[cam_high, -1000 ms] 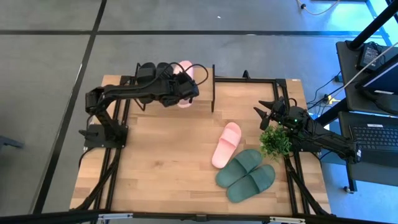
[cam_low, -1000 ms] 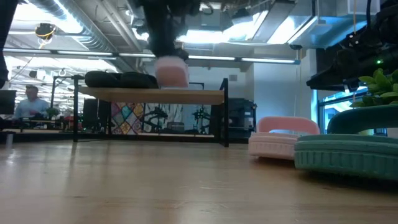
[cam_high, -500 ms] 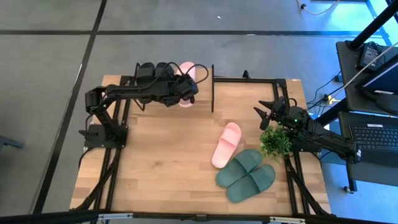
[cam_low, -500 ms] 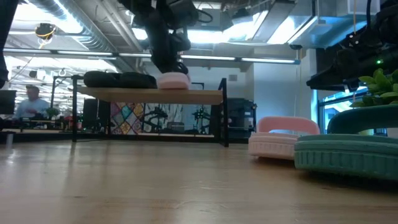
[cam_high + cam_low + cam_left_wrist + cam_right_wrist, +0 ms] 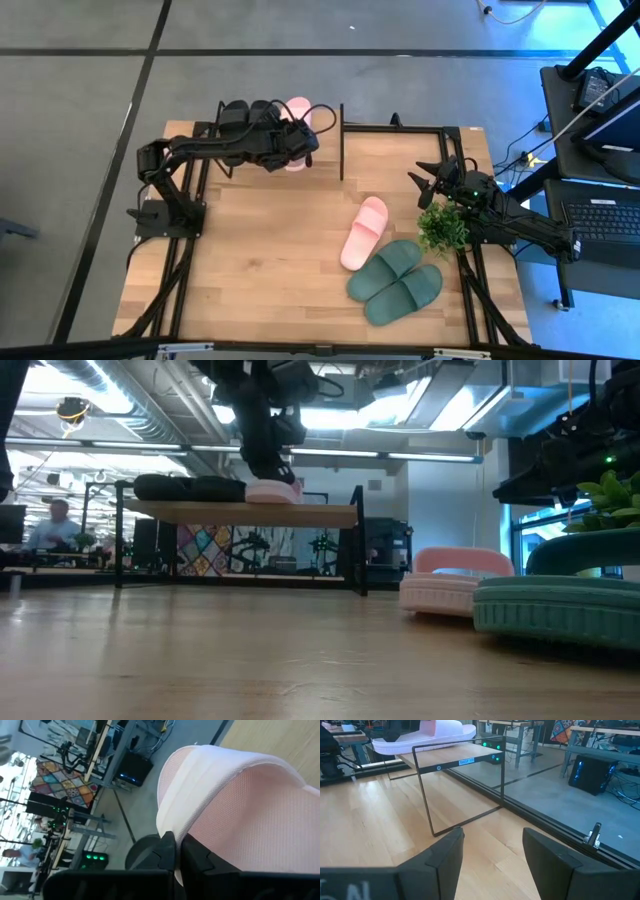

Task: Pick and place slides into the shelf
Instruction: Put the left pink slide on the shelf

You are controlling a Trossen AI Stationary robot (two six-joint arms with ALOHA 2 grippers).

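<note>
One pale pink slide lies on the shelf beside two black slides. In the low view its sole rests flat on the plank top. My left gripper is over the slide's near half and shut on it. The other pink slide and two dark green slides lie flat on the table's right part. My right gripper hangs open above the table's right side, near a small plant, touching nothing. My left gripper pinches the pale pink slide between its two fingers at a smooth pale edge beside its textured surface; strap or sole rim, I cannot tell. The fingers come from above, slanting toward the far edge. The slide sits level on the shelf's top plank.
The shelf's thin black frame stands at the table's far edge; its plank has free room right of the pink slide. The potted plant sits close to the right arm. Bare wood tabletop spreads across the near left.
My left gripper has come down over the shelf with the pink slide. The slide was raised and tipped above the plank a second ago; now it lies flat on the plank beside the black slides. The right arm has kept still.
</note>
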